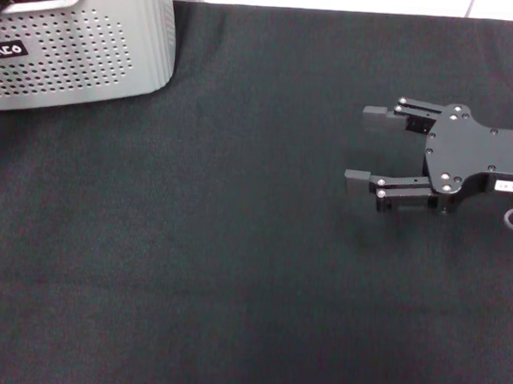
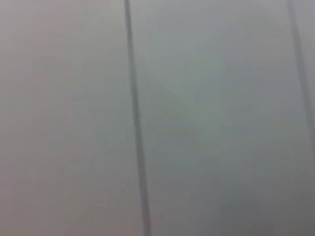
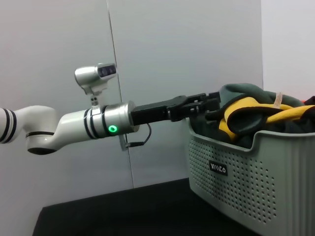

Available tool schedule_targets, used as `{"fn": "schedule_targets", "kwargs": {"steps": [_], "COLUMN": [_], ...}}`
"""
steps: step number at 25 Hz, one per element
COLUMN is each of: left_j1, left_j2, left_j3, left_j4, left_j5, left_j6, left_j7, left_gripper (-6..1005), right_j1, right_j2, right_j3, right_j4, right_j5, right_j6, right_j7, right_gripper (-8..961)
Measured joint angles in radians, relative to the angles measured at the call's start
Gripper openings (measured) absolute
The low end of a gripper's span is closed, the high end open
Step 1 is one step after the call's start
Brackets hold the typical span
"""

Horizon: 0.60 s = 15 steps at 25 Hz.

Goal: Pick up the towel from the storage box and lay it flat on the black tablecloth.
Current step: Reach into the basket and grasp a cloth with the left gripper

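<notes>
- The black tablecloth (image 1: 234, 269) covers nearly all of the desk in the head view, lying smooth and bare across its middle and near part.
- The storage box (image 1: 82, 51) stands on the cloth at the far left corner. It is light grey, with dotted perforated walls, rounded corners and a small black label (image 1: 5, 51) with white letters on the side facing the robot.
- The left arm (image 3: 74, 125), white with dark rings and a lit green dot, reaches level toward the rim of the box in the right wrist view, with a wrist camera (image 3: 96, 76) mounted on top of it.
- The towel (image 3: 256, 110) sits bunched in the box, heaped above the rim, showing grey-green folds with yellow-orange ones between them. None of it lies on the cloth.
- The right end effector (image 1: 364, 145) hovers over the right side of the cloth, well apart from the box, pointing toward the left. Its two fingers (image 1: 358, 177) are spread wide with nothing between them.
- The left end effector (image 3: 209, 103) is at the box rim, up against the towel heap; it is open there.
- The left wrist view shows only a blurred pale surface crossed by dark lines.
</notes>
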Motion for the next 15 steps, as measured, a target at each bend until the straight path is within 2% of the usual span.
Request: {"fn": "schedule_targets", "kwargs": {"steps": [5, 15], "left_j1": [-0.023, -0.086], "left_j2": [-0.004, -0.005], "left_j3": [0.000, 0.000], "left_j4": [-0.030, -0.157], "left_j5": [-0.073, -0.166], "left_j6": [-0.113, -0.247], "left_j7": [0.116, 0.355], "left_gripper": [734, 733], "right_j1": [0.002, -0.001], "right_j2": [0.001, 0.002], "right_j3": [0.000, -0.004], "right_j4": [0.000, 0.002], "right_j5": [-0.005, -0.004], "right_j6": [0.003, 0.005], "right_j7": [-0.008, -0.010], "right_gripper": [860, 858]}}
